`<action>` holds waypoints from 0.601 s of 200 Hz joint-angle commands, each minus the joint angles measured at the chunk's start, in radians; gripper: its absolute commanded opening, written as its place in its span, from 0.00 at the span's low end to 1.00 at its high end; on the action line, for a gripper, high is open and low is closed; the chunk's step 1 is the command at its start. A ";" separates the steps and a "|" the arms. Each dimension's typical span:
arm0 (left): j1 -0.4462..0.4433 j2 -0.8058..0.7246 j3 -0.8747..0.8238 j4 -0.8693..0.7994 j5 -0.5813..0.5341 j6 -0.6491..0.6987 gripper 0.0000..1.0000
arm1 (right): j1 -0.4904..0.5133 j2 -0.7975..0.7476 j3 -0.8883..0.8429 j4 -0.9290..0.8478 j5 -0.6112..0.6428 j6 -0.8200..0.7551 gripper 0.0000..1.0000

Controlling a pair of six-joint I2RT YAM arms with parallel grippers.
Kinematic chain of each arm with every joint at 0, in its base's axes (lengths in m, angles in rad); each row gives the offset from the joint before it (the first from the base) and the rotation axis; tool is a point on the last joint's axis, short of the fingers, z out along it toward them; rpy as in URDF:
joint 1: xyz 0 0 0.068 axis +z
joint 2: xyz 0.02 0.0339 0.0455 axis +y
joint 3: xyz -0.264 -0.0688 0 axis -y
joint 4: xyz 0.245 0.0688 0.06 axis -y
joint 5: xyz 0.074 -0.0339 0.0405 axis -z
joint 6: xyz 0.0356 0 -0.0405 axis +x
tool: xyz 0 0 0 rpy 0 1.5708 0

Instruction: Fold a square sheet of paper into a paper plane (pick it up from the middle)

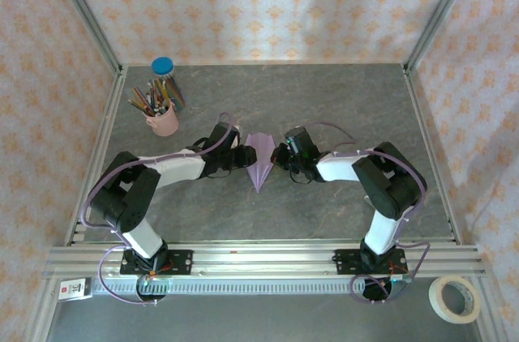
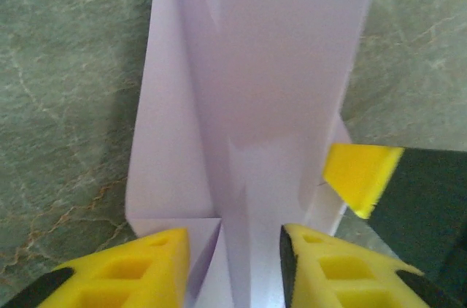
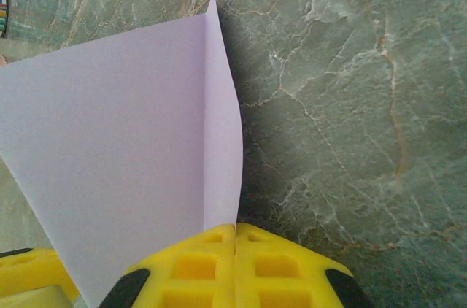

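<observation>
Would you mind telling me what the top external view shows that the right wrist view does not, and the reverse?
Top external: the whole paper plane as a narrow dart, its tip pointing toward the arm bases, plus the tape roll beyond the near rail. Right wrist: the right fingers pressed together on the paper's edge, and one flap lifted, casting a shadow on the table. Shared: the lilac paper and the grey marbled tabletop.
</observation>
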 commanded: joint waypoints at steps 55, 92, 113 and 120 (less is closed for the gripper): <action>-0.029 0.001 0.005 -0.018 0.007 -0.010 0.44 | -0.006 -0.023 0.026 -0.001 0.004 0.008 0.01; -0.035 -0.021 -0.024 -0.023 0.034 -0.042 0.45 | -0.006 -0.017 0.033 -0.002 0.003 0.008 0.01; -0.044 -0.024 -0.033 -0.003 0.064 -0.060 0.45 | -0.007 -0.017 0.034 -0.004 0.004 0.008 0.01; -0.047 -0.025 -0.032 -0.005 0.067 -0.059 0.45 | -0.006 -0.017 0.034 -0.005 0.004 0.009 0.01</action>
